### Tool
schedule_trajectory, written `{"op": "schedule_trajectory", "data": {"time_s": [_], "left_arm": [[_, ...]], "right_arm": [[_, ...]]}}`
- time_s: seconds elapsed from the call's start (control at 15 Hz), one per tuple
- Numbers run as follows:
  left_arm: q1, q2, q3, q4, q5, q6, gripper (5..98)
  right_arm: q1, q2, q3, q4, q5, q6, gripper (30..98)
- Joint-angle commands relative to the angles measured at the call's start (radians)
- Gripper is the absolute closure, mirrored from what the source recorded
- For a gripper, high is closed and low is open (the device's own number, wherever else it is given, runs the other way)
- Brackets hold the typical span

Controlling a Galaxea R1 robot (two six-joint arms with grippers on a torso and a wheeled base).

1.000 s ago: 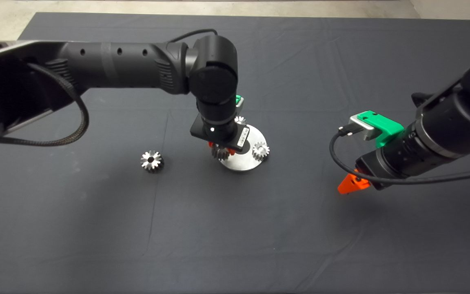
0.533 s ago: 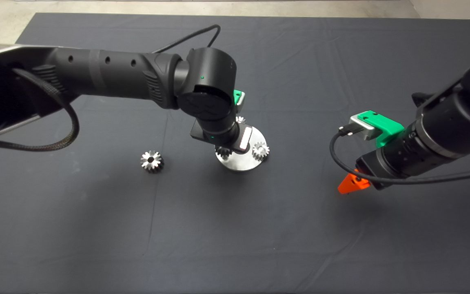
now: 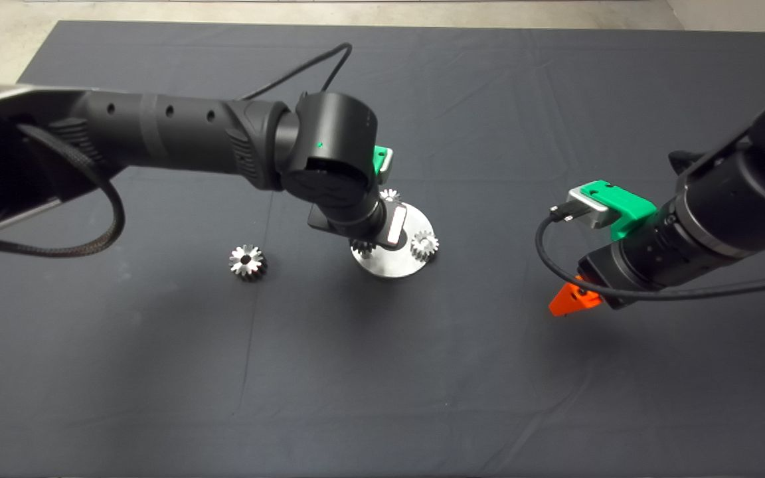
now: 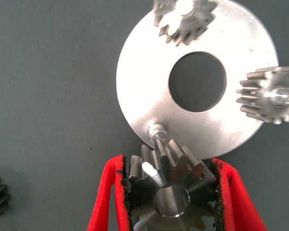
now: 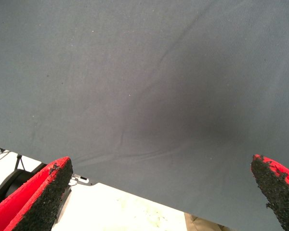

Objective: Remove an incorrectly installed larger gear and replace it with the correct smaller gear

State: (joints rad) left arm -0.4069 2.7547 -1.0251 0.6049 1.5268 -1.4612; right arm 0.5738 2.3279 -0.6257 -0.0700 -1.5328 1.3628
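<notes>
The dark mat (image 3: 157,372) bears the larger gear (image 3: 247,261) and a steel disc (image 3: 392,264).

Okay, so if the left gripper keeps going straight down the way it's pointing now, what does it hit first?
Most likely the bare pin on the round metal plate. The left gripper holds the smaller gear close over that pin, though its bore looks slightly off the pin and depth is hard to judge.

larger gear (image 3: 247,261): shiny silver, lying flat on mat, well apart from disc | smaller gear (image 4: 168,185): dark-sided steel, being pinched between left gripper (image 4: 169,192) jaws, hovering at disc edge
</notes>
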Motion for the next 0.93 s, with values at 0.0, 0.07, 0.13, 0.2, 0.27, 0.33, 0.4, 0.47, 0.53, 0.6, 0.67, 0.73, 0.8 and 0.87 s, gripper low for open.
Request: {"op": "schedule_trajectory", "data": {"time_s": [0.0,0.07,0.13,0.2,0.27,0.33,0.4,0.47,0.53,0.6,0.67,0.73,0.8,0.87], "left_arm": [[-0.001,-0.002,0.021,0.055,0.043,-0.033,79.6],[0.002,-0.002,0.021,0.072,0.044,-0.042,79.7],[0.01,-0.002,0.022,0.083,0.044,-0.042,79.7],[0.011,-0.002,0.024,0.085,0.044,-0.042,79.7],[0.011,-0.002,0.025,0.087,0.044,-0.042,79.7],[0.011,0.001,0.023,0.089,0.044,-0.041,79.7],[0.011,0.003,0.019,0.089,0.044,-0.041,79.7],[0.011,0.006,0.019,0.092,0.044,-0.042,79.7],[0.013,0.008,0.016,0.093,0.044,-0.042,79.7],[0.014,0.009,0.014,0.098,0.044,-0.042,79.7],[0.02,0.009,0.014,0.104,0.043,-0.042,79.7],[0.02,0.009,0.014,0.105,0.043,-0.042,79.7],[0.02,0.01,0.013,0.105,0.044,-0.042,79.7],[0.02,0.01,0.013,0.105,0.043,-0.042,79.7]], "right_arm": [[0.018,0.0,0.0,0.024,-0.081,0.007,30.8],[0.018,0.002,0.0,0.022,-0.081,0.006,30.8],[0.018,0.005,-0.001,0.023,-0.081,0.007,30.8],[0.018,0.006,-0.003,0.022,-0.081,0.007,30.8],[0.018,0.008,-0.006,0.024,-0.081,0.006,30.8],[0.018,0.006,-0.006,0.024,-0.081,0.006,30.8],[0.018,0.005,-0.006,0.024,-0.081,0.006,30.8],[0.018,0.005,-0.004,0.024,-0.081,0.006,30.8],[0.018,0.005,-0.004,0.024,-0.081,0.007,30.8],[0.018,0.006,-0.004,0.023,-0.081,0.006,30.8],[0.018,0.006,-0.004,0.023,-0.081,0.006,30.8],[0.018,0.006,-0.004,0.024,-0.081,0.007,30.8],[0.018,0.006,-0.004,0.024,-0.081,0.006,30.8],[0.018,0.006,-0.006,0.022,-0.081,0.006,30.8]]}}
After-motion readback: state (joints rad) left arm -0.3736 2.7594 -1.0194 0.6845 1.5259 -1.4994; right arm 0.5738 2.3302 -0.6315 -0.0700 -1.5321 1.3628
